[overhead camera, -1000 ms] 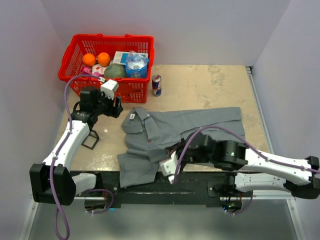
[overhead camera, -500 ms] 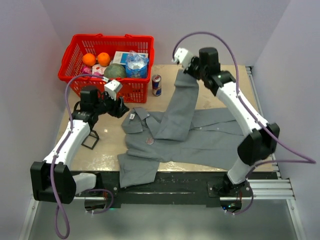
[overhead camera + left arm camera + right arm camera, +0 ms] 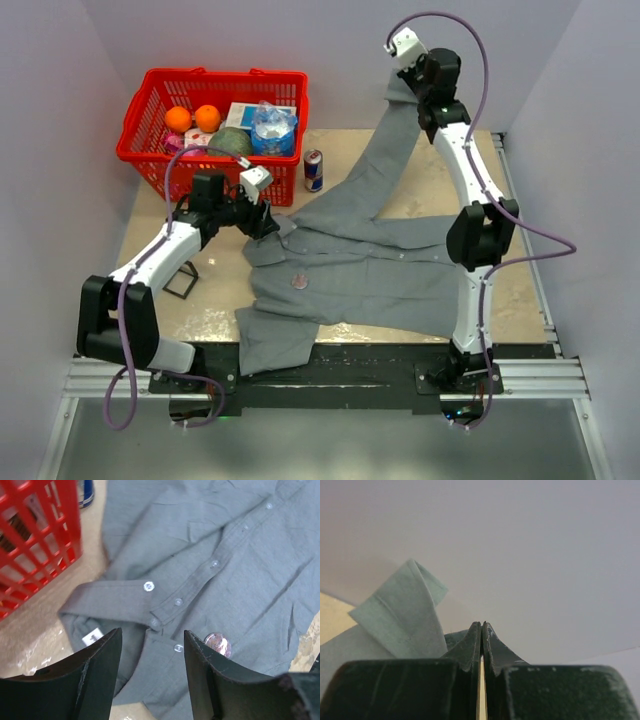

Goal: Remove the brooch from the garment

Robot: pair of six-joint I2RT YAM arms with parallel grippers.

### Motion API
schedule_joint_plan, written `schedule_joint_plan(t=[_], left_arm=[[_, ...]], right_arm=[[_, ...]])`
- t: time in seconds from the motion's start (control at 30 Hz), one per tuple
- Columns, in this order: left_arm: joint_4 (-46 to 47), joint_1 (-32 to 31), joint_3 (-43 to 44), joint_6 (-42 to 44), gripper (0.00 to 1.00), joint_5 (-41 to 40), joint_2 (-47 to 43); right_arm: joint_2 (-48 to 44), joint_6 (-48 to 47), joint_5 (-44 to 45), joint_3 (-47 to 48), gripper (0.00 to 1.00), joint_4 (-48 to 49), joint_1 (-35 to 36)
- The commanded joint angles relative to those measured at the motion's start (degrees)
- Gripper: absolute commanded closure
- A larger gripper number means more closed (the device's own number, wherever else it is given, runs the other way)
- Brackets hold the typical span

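Worktop (image 3: 430, 170) carries the grey shirt (image 3: 370, 270), spread flat, one sleeve lifted high by the right tool (image 3: 481, 626), clamped on its end. Over the collar hovers the left tool (image 3: 152, 631), jaws apart, holding nothing. On the shirt's chest, just beside the button strip, sits the brooch (image 3: 218, 644).

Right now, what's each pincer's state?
Left pincer: open, empty, over the shirt.
Right pincer: shut on the shirt.
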Motion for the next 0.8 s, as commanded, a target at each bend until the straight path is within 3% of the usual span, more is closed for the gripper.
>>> schedule_joint_plan(t=[0.0, 0.07, 0.17, 0.33, 0.43, 0.47, 0.5, 0.57, 0.63, 0.73, 0.77], left_arm=[[-1.0, -2.1, 3.9, 4.6, 0.43, 1.4, 1.8], [-2.0, -2.4, 4.4, 5.7, 0.44, 0.8, 2.7], [-3.9, -2.5, 5.4, 7.2, 0.44, 0.8, 3.3], [-7.0, -2.7, 5.9, 11.0, 0.44, 0.6, 3.4], [-8.7, -2.7, 5.9, 13.0, 0.44, 0.0, 3.3], [-9.7, -2.7, 5.8, 14.1, 0.44, -0.3, 3.3], [-10.1, -2.7, 5.7, 14.6, 0.44, -0.7, 3.3], [-11.4, -2.7, 5.6, 15.8, 0.44, -0.9, 3.2], [-12.0, -2.7, 5.3, 16.6, 0.44, -0.6, 2.9], [-13.5, -2.7, 4.8, 19.5, 0.43, 1.6, 2.8], [-14.7, -2.7, 4.6, 21.6, 0.43, 2.5, 3.0]], right_arm=[[2.8, 1.0, 7.2, 3.9, 1.00, 15.6, 2.2], [6.1, 1.6, 12.5, 7.0, 1.00, 20.2, 3.2], [9.3, -4.8, 14.2, 6.6, 1.00, 29.1, 4.6], [17.0, -11.3, 17.9, 15.4, 1.00, 33.1, 3.3], [19.0, -13.2, 22.8, 12.2, 1.00, 42.5, 2.5], [19.7, -13.1, 27.0, 11.9, 0.82, 43.8, 2.6], [19.4, -11.6, 29.0, 11.9, 0.64, 41.0, 2.7], [16.7, -3.9, 28.3, 9.0, 0.38, 32.5, 3.0], [10.8, 5.5, 26.3, 4.5, 0.34, 20.4, 3.0], [1.8, 17.1, 14.6, -2.3, 0.31, 2.8, 2.3], [-1.1, 17.8, 2.8, -6.1, 0.32, -0.2, 2.3]])
